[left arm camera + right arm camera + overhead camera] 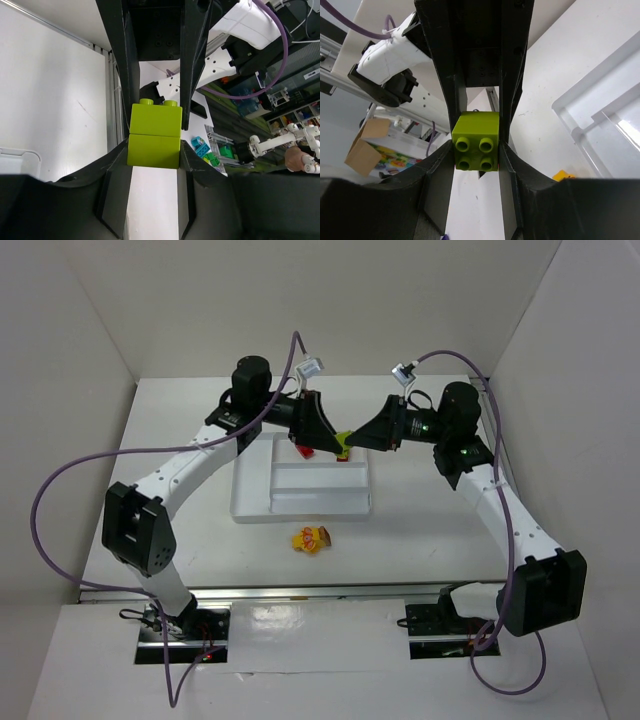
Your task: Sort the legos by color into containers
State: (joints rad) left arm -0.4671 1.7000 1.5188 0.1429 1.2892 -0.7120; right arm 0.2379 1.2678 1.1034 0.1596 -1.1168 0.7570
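Note:
Two lime green legos [345, 438] joined into one stack hang above the far edge of the white tray [250, 502]. My left gripper [334, 441] is shut on one brick [154, 151]. My right gripper [354, 437] is shut on the other, studded brick [476, 142], which also shows in the left wrist view [155, 120]. The two grippers face each other tip to tip. Red legos [304, 450] show just below the grippers at the tray's far side. A yellow and orange clump of legos [312, 538] lies on the table in front of the tray.
White walls enclose the table on the left, back and right. The tray's dividers [605, 117] show in the right wrist view, with a yellow lego [563, 175] beside the finger. Purple cables loop off both arms.

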